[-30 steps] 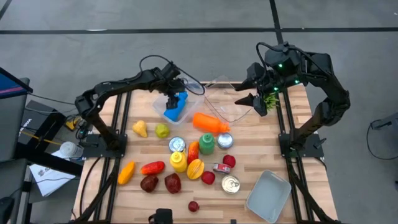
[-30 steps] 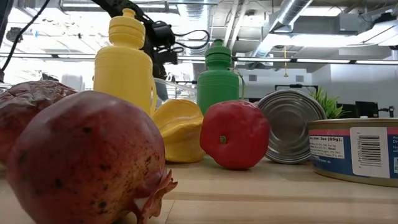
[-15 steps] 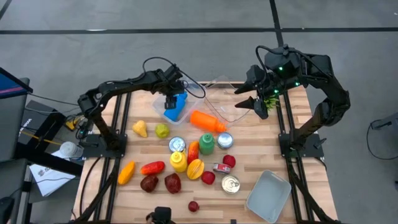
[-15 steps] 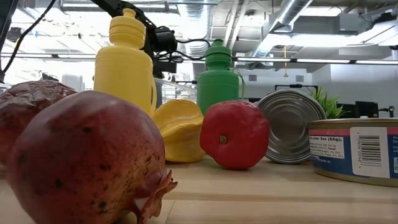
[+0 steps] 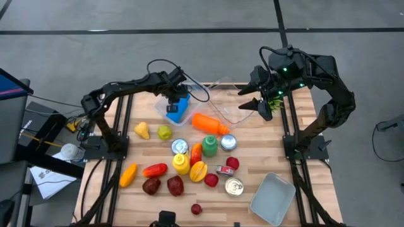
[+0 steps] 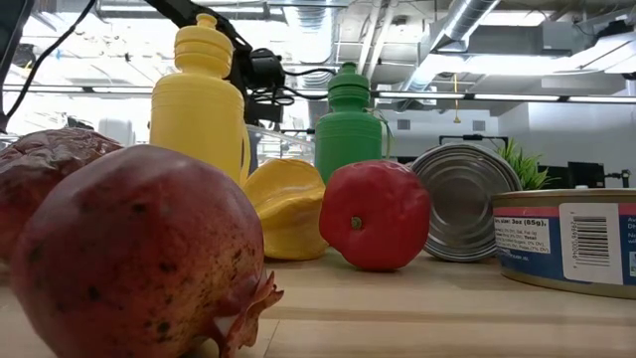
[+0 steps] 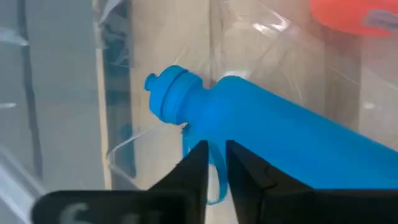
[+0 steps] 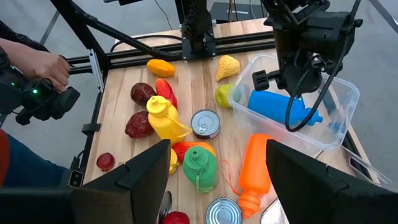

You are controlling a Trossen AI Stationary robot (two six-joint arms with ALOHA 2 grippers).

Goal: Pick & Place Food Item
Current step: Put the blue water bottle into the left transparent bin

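- Left gripper (image 5: 172, 102): fingers nearly closed, pinching the thin blue strap beside the neck of the blue bottle (image 7: 273, 127), which lies in the clear bin (image 8: 339, 118) at the table's far edge.
- Handling, judged: rigid, smooth, light plastic; the loop may swing, so the neck gives surer hold.
- Right gripper (image 5: 257, 104): open, empty, waiting above the table's far right.
- Count: four bottles — one blue, one orange bottle (image 5: 210, 123), one green bottle (image 5: 209, 144), one yellow bottle (image 5: 180, 163); at least three tins.
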